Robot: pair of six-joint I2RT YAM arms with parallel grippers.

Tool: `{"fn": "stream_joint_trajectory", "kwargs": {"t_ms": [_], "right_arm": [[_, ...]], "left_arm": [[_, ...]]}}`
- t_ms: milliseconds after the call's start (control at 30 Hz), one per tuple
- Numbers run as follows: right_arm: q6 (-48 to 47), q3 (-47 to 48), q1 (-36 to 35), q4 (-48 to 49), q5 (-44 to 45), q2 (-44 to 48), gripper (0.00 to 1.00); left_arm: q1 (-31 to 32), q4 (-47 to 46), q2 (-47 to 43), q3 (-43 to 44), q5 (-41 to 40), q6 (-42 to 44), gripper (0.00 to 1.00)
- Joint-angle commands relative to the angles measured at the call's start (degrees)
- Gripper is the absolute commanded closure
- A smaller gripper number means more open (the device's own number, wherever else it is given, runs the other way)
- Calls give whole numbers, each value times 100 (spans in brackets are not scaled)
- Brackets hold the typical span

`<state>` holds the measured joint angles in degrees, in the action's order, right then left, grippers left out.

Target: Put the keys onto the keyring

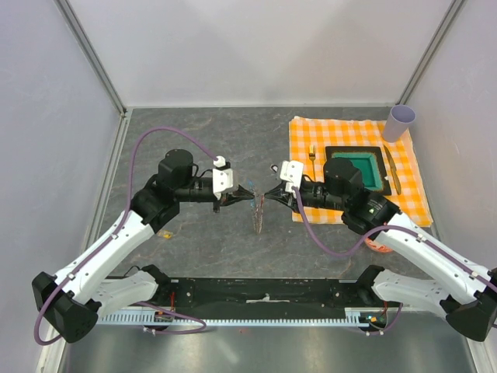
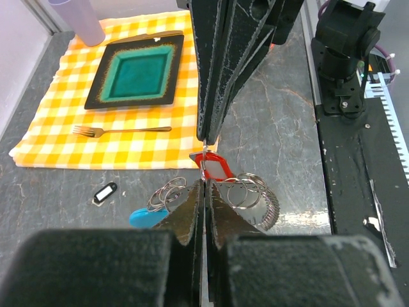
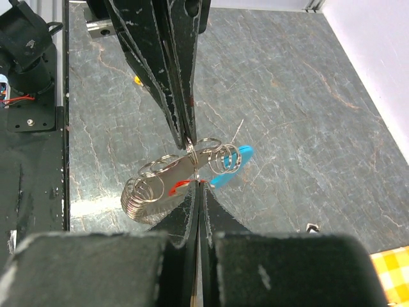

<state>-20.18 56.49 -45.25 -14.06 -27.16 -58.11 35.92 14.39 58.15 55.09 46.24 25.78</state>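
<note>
The keyring (image 2: 167, 193) is a bunch of linked silver rings with a curved blue plastic piece (image 2: 144, 217). It hangs between my two grippers above the grey table (image 1: 258, 217). The key's red head (image 2: 217, 168) shows among the rings, and a sliver of it (image 3: 179, 187) shows in the right wrist view. My left gripper (image 2: 204, 184) is shut on a ring of the keyring, seen also from above (image 1: 250, 192). My right gripper (image 3: 199, 185) is shut at the red key head and faces the left one across a small gap. The key's blade is hidden.
An orange checked cloth (image 1: 404, 194) at the right holds a green square plate (image 1: 359, 169), a fork (image 2: 121, 130) and a lilac cup (image 1: 401, 122). A black-and-white fob (image 2: 105, 193) lies on the table. A tiny yellow object (image 3: 137, 80) lies near the left arm.
</note>
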Motion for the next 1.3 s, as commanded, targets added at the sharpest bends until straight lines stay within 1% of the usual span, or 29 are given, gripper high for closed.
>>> {"fn": "stream_joint_trajectory", "kwargs": {"t_ms": [0, 600, 900, 1267], "right_arm": [[-65, 187, -10, 273, -123, 168, 100], [-47, 99, -10, 334, -290, 238, 100], [-91, 55, -1, 290, -27, 291, 100], [-117, 73, -1, 211, -26, 159, 100]], "left_arm": [[73, -332, 3, 46, 245, 23, 98], [161, -288, 117, 63, 210, 32, 98], [161, -288, 3, 37, 52, 76, 98], [161, -332, -5, 37, 131, 32, 98]]}}
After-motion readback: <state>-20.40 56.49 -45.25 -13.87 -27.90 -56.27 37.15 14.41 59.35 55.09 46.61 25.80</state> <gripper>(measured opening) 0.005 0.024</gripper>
